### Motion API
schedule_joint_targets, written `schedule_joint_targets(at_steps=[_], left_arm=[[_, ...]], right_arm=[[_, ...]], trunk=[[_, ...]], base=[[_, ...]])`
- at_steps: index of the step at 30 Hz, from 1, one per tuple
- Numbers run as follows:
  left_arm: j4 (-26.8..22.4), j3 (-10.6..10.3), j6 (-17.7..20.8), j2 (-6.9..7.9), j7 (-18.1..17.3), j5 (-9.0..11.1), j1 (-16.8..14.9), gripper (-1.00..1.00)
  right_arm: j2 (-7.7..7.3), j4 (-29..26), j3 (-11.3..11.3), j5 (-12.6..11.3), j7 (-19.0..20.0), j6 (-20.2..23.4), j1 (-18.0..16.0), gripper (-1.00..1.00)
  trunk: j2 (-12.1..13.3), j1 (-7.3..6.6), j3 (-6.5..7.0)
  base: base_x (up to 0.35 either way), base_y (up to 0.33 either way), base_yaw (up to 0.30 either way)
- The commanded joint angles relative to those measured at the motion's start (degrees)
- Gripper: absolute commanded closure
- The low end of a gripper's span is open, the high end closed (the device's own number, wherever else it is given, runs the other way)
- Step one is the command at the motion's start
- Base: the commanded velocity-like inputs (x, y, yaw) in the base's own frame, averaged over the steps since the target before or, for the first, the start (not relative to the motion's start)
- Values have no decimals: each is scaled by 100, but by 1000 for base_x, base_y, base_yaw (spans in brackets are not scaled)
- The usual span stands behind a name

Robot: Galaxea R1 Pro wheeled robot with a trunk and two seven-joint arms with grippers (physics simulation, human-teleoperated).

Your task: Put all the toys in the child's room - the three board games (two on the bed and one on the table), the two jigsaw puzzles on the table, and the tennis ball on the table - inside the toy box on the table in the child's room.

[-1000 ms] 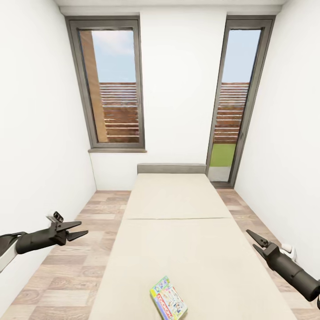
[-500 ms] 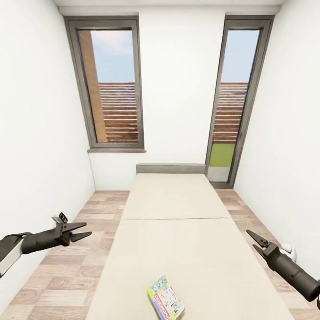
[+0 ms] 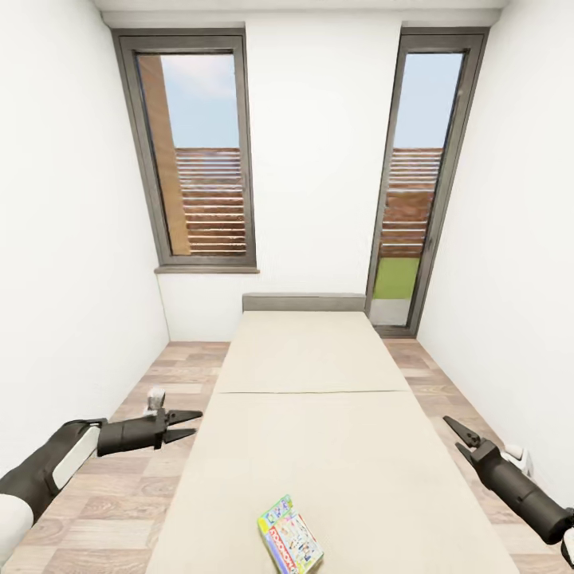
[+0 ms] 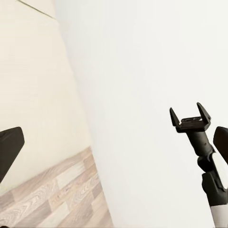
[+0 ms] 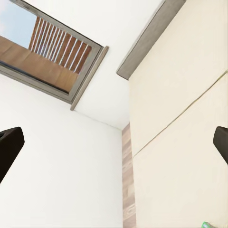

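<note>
One board game (image 3: 290, 544) lies flat on the bed (image 3: 319, 446), on the end of the mattress farthest from the grey headboard (image 3: 304, 302) and slightly toward the bed's left side. Its long axis runs diagonally across the mattress, so neither long edge is square to the bed sides. The left gripper (image 3: 185, 425) hovers over the wood floor (image 3: 119, 494) just beside the bed's left edge, fingers apart and pointing across toward the mattress; the game lies ahead of those fingers and nearer the foot end than they are. The right gripper (image 3: 456, 433) hovers at the bed's right edge, fingers apart, pointing up the bed toward the headboard, so the game lies behind and to the side of its line of reach. Judged from the head view, the left arm is the nearer and better aimed; the approach would need a swing toward the foot end and a wrist turn to match the diagonal box. The left wrist view shows mattress, floor and the right gripper (image 4: 192, 118) across the bed with its fingers spread, but not the game. The right wrist view adds a small green corner, apparently of the board game (image 5: 206, 225), at the frame edge, plus the headboard (image 5: 147, 40) and a window (image 5: 50, 57). Neither gripper holds anything.
</note>
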Motion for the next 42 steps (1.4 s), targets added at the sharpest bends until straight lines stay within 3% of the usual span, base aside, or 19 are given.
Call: schedule_joint_targets(at_steps=[1, 5, 8, 11, 20, 23, 27, 29, 31, 33, 35, 37, 38, 40, 42], left_arm=[[4, -23, 30, -40, 100, 36, -6, -100], [3, -22, -3, -287, 848, 32, -9, -100], [-1, -22, -74, -508, 1640, 32, -14, -100], [2, -22, -184, -659, 2131, 32, -12, -100], [-1, -26, -552, -1314, 4218, 31, -11, -100], [5, -44, -797, -1569, 5047, 30, -11, -100], [13, -72, -1093, -1863, 5855, 28, -10, -100], [23, -86, -1236, -2041, 6326, 15, -10, -100], [33, -95, -1378, -2247, 6876, -48, -11, -100], [38, -97, -1442, -2345, 7093, -104, -11, -100], [45, -99, -1521, -2517, 7337, -226, -10, -100], [63, -100, -1595, -2742, 7524, -418, -12, -100], [75, -107, -1634, -2901, 7645, -612, -14, -100], [85, -106, -1665, -3035, 7760, -833, -16, -100], [110, -103, -1733, -3189, 7895, -1147, -17, -100]], right_arm=[[1, 23, -6, -10, 13, 24, -12, -100], [0, 93, 12, 2, 5, -37, -53, -100], [0, 111, 30, 15, -42, -96, -69, -100], [-1, 112, 109, 28, -152, -115, -83, -100], [-2, 84, 602, 77, -804, -141, -187, -100], [-5, 43, 775, 84, -1031, -136, -219, -100], [-4, -8, 953, 83, -1351, -120, -302, -100], [-2, -119, 1151, 84, -1585, -104, -336, -100], [-1, -355, 1557, 87, -2060, -89, -362, -100], [-1, -478, 1763, 88, -2395, -85, -371, -100], [4, -658, 2055, 88, -3016, -78, -378, -100], [15, -809, 2342, 89, -3700, -66, -390, -100], [29, -877, 2543, 89, -4138, -61, -436, -100], [62, -934, 2864, 89, -4727, -57, -571, -100], [78, -953, 3095, 89, -5063, -55, -666, -100]], trunk=[[-5, 2, -3], [-5, 2, -3], [-5, 2, -3], [-5, 2, -3], [-5, 2, -3], [-5, 2, -3], [-5, 2, -3], [-5, 2, -3], [-5, 2, -3], [-5, 2, -3], [-5, 2, -3], [-5, 2, -3], [-5, 2, -3], [-5, 2, -3], [-5, 2, -3]], base=[[0, -4, 0], [0, -2, 0], [0, 0, 0], [0, 0, 0], [0, 0, 0], [0, 0, 0], [0, 0, 0], [0, 0, 0], [0, 0, 0], [0, 0, 0], [0, 0, 0], [0, 0, 0], [0, 0, 0], [0, 0, 0], [0, 0, 0]])
